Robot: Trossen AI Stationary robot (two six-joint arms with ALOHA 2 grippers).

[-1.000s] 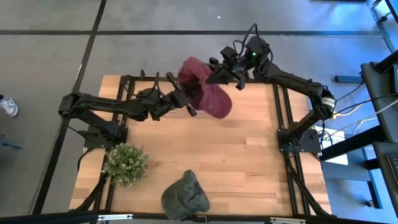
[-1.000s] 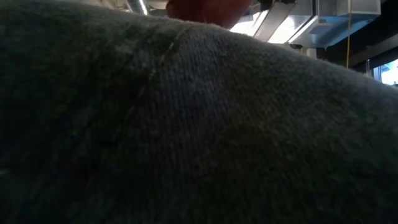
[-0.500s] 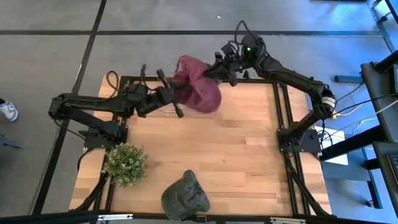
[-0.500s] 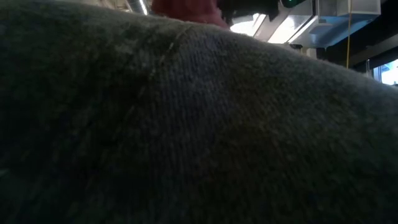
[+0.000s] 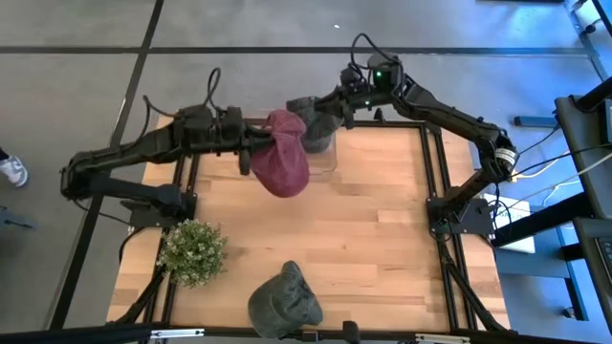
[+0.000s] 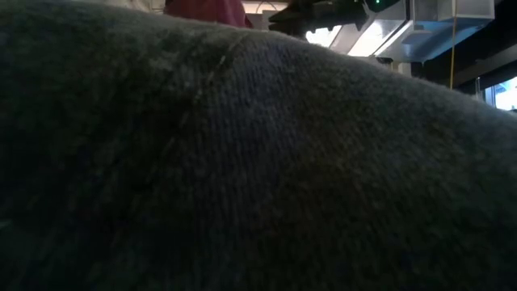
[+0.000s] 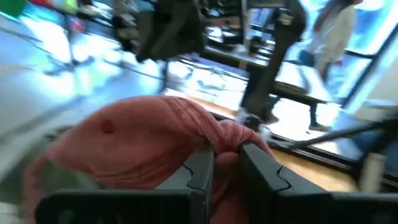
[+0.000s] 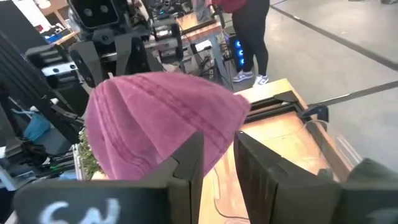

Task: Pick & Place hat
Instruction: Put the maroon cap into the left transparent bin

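A maroon knit hat (image 5: 282, 164) hangs over the far part of the table; it also shows in the left wrist view (image 7: 137, 143), the right wrist view (image 8: 155, 118) and the top of the low view (image 6: 206, 8). My left gripper (image 5: 252, 148) (image 7: 230, 165) is shut on it at its left side. My right gripper (image 5: 330, 113) (image 8: 217, 158) stands just off the hat's far-right side, fingers a narrow gap apart, touching nothing that I can see. A grey hat (image 5: 284, 301) lies at the near edge. My left gripper pinches a bunched fold of the maroon hat (image 7: 231, 138) between its two fingers, coming about level from the table's left. The hat is lifted clear and hangs slack beside and below the fingers.
A grey cloth thing (image 5: 311, 122) sits at the far edge below my right gripper, next to a clear holder (image 5: 325, 158). A potted plant (image 5: 191, 250) stands near the left edge. The grey hat (image 6: 258, 162) fills the low view. A person (image 8: 249, 31) stands beyond the table.
My left gripper has drawn the maroon hat toward the table's left and a little nearer. The hat has come away from my right gripper, which has shifted toward the far side. The grey thing at the far edge, covered before, now shows.
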